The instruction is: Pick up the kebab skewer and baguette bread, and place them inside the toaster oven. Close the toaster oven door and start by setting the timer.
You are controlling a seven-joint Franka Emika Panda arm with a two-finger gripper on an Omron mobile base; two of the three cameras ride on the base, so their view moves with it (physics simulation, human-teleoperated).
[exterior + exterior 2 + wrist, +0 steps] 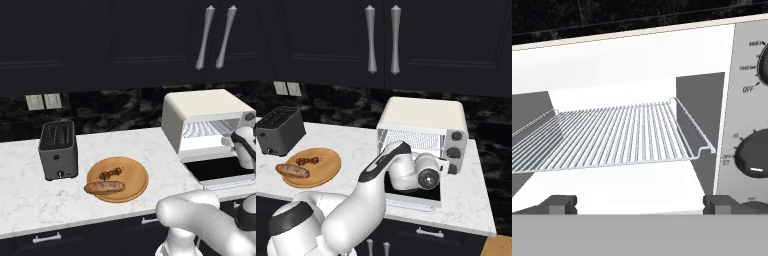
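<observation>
Currently at the toaster oven (423, 131), near the counter's right end: door (218, 170) folded flat toward the front edge, wire rack (607, 140) bare, nothing loaded. Gripper (640, 204) level with the oven mouth, finger tips (561, 204) set wide apart, released, holding nothing. Kebab skewer (111, 173) and baguette bread (104, 187) both lying on the round wooden board (135, 187), mid-counter toward the front edge, beside the dark slot toaster (58, 150); skewer toward the back of the board, loaf at its front rim, close together but apparently not touching.

Judged step in hand: still at the oven mouth, not yet reaching left for the first item.

Recommended:
- Withdraw straight back off the lowered door before swinging left, to avoid striking its handle.
- Take the skewer first, from above, jaws across the stick between chunks; thin and light, likely to roll or slip.
- Keep clear of the loaf during descent.
- Grip the loaf across its middle; end grip likely to tilt.
- Leave knobs (457, 136) untouched until door closure.
</observation>
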